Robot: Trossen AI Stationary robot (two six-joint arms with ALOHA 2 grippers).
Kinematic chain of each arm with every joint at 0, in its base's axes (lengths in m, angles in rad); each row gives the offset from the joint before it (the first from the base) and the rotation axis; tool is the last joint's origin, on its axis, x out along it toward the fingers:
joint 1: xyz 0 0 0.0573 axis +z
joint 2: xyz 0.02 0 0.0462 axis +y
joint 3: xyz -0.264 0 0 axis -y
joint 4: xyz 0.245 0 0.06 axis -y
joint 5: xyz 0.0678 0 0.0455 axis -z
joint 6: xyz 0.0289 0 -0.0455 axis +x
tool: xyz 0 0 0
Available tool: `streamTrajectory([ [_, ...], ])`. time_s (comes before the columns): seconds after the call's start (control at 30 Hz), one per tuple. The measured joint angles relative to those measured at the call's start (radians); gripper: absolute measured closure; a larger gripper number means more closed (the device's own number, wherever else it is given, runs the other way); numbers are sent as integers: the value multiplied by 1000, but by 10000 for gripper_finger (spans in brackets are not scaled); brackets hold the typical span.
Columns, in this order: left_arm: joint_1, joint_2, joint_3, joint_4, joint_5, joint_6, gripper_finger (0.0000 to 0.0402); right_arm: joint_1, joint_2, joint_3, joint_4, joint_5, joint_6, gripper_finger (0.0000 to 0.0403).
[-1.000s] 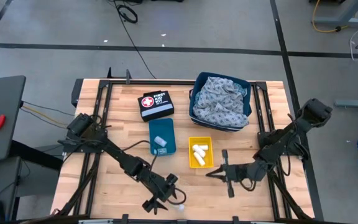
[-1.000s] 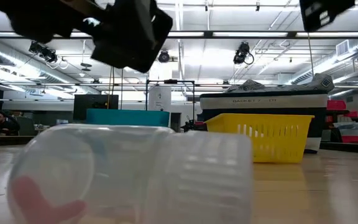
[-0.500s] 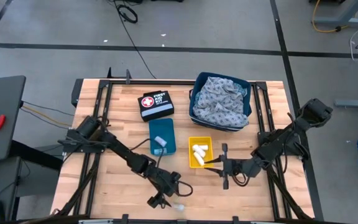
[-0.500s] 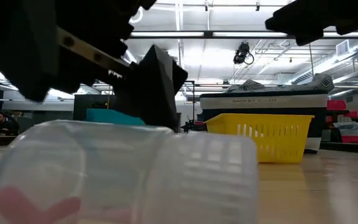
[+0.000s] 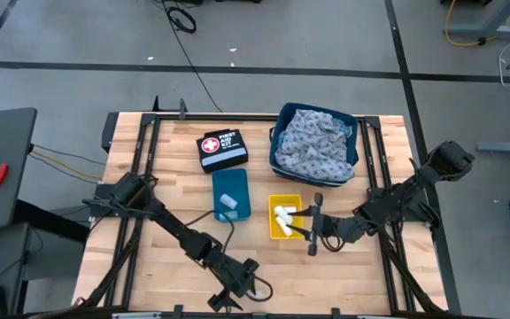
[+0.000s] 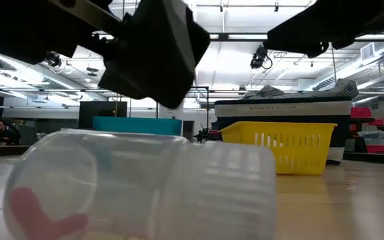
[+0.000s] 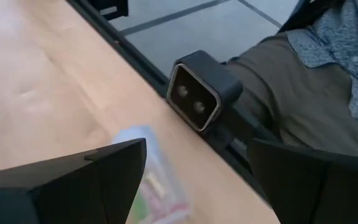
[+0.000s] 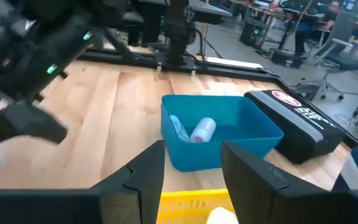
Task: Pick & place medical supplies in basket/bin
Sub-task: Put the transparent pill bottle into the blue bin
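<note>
Gauze rolls (image 5: 282, 215) — white, finger-sized — lie in the yellow basket (image 5: 294, 204) mid-table. The right gripper (image 5: 309, 227) hangs at the basket's edge, fingers spread; the left gripper (image 5: 237, 285) hovers spread over a clear vial (image 6: 139, 187) — front edge.

Right hand (image 5: 309, 232) beside yellow basket (image 5: 296, 209)

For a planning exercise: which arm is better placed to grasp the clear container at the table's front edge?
Left, likely: the left gripper hangs open over the clear container; the right gripper is by the yellow basket.
</note>
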Motion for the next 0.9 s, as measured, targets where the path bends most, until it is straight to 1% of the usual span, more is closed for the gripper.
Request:
streamTrajectory([
  [0.17, -14, 27, 47, -44, -20, 7, 117, -5, -1, 1, 11, 0, 23, 236],
  [0.33, -17, 30, 53, -43, -108, 8, 117, 4, -1, 1, 8, -7, 71, 236],
  [0.47, -16, 30, 53, -46, -140, -5, 117, 21, -1, 1, 9, -10, 88, 236],
  [0.63, -16, 45, 53, -58, -149, -50, 113, 42, -1, 1, 9, -11, 87, 236],
  [0.7, -16, 59, 54, -53, -134, -77, 112, 46, -1, 1, 9, -11, 87, 236],
  [0.9, -13, 77, 55, -61, -168, -108, 114, 57, -1, 1, 9, -11, 74, 236],
])
